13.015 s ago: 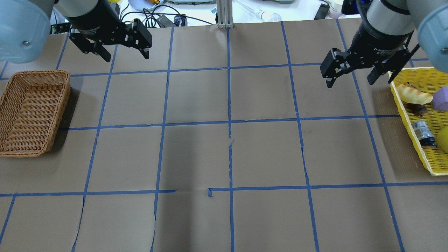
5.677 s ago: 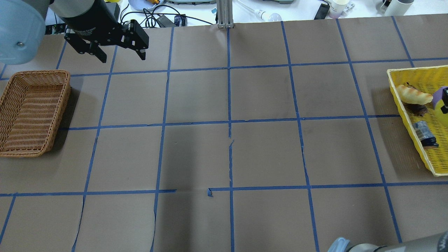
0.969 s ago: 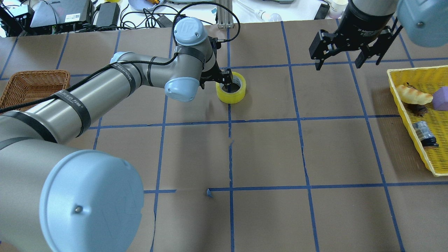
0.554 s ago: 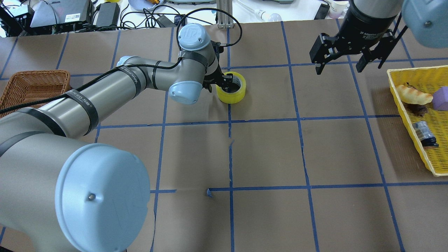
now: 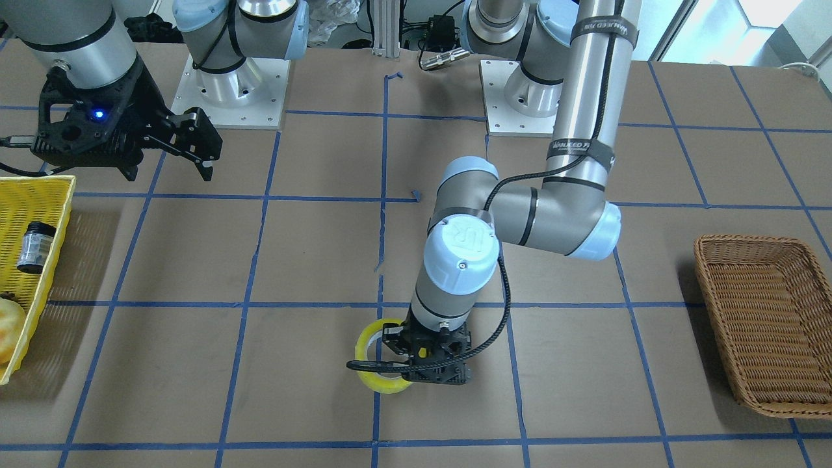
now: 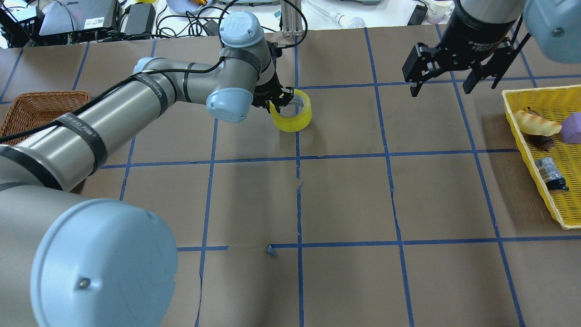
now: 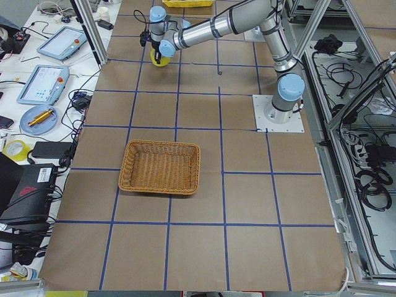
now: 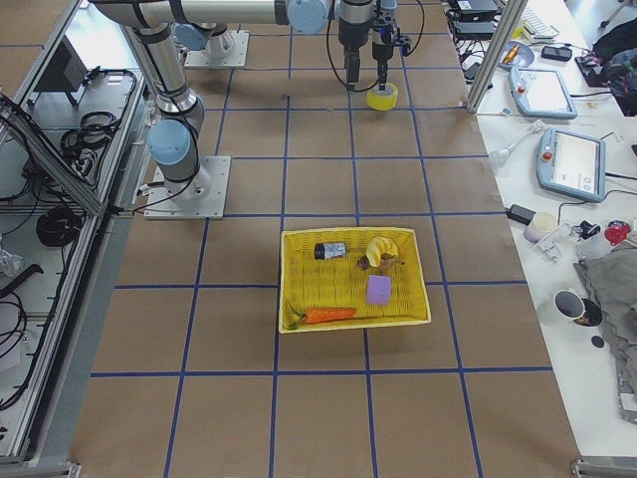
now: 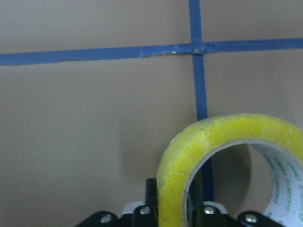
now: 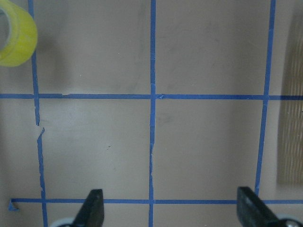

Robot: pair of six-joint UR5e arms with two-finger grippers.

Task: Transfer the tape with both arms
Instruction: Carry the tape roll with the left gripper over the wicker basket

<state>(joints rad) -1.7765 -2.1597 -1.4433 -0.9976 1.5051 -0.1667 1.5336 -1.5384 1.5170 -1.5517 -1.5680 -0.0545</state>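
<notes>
The yellow tape roll (image 6: 294, 121) is at the far middle of the table, above a blue grid line. My left gripper (image 6: 277, 102) is shut on the roll's left wall, one finger inside the hollow core and one outside. The roll hangs tilted in it, as the front view (image 5: 376, 382) and the left wrist view (image 9: 222, 135) also show. My right gripper (image 6: 441, 87) is open and empty, held high at the far right, well apart from the tape. In the right wrist view the tape (image 10: 16, 40) sits in the top left corner.
A brown wicker basket (image 6: 45, 94) stands at the left edge, partly behind my left arm. A yellow plastic basket (image 6: 535, 91) at the right edge holds bread, a purple block, a small dark bottle and other items. Cables and devices lie beyond the table's far edge.
My left gripper has shifted a little to the left with the tape in it, and the roll now tilts. The right gripper has barely moved.
</notes>
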